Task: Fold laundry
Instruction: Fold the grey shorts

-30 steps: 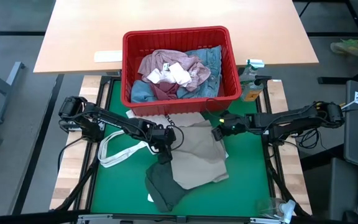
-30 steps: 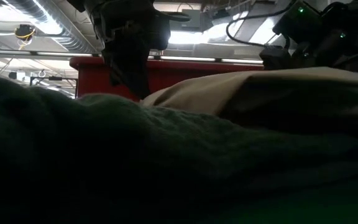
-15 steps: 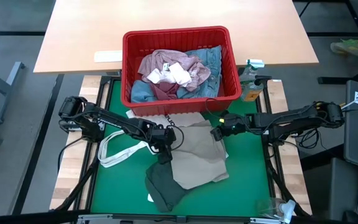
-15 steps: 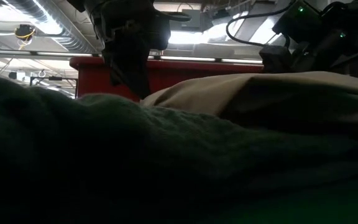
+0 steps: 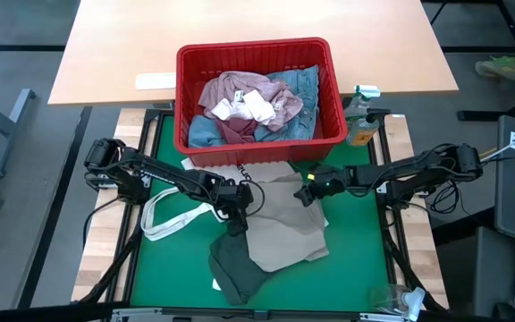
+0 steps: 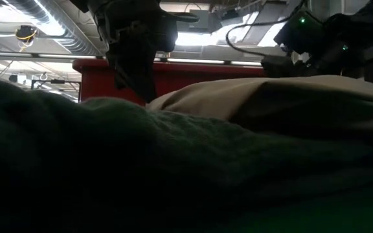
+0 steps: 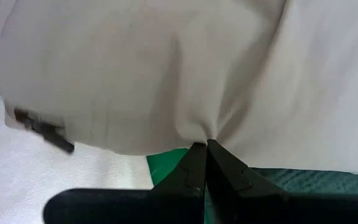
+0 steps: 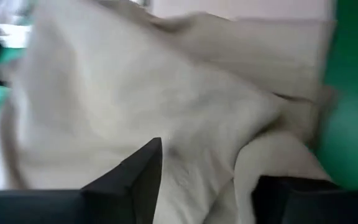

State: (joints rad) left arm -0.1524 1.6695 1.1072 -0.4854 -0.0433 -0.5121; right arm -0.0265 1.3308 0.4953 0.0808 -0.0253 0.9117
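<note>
A red plastic basket (image 5: 257, 89) stands at upper centre of the desk (image 5: 360, 259), heaped with a mottled pink top (image 5: 240, 103), light blue denim jeans (image 5: 302, 85) and small white socks (image 5: 249, 107). A white tote bag (image 5: 173, 217) lies left of centre. The crumpled beige trousers (image 5: 284, 224) sprawl at mid-frame, overlapping a dark green top (image 5: 235, 266) below them. The left pincer (image 7: 205, 146) is clamped on the trousers' edge. The right pincer (image 8: 207, 171) stands open over the cloth; the low view is mostly blocked by fabric.

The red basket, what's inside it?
Inside the red basket lies a heap of clothes: a mottled pink top, light blue jeans and small white socks on top. Whatever lies underneath the heap is covered, so it cannot be seen.
</note>
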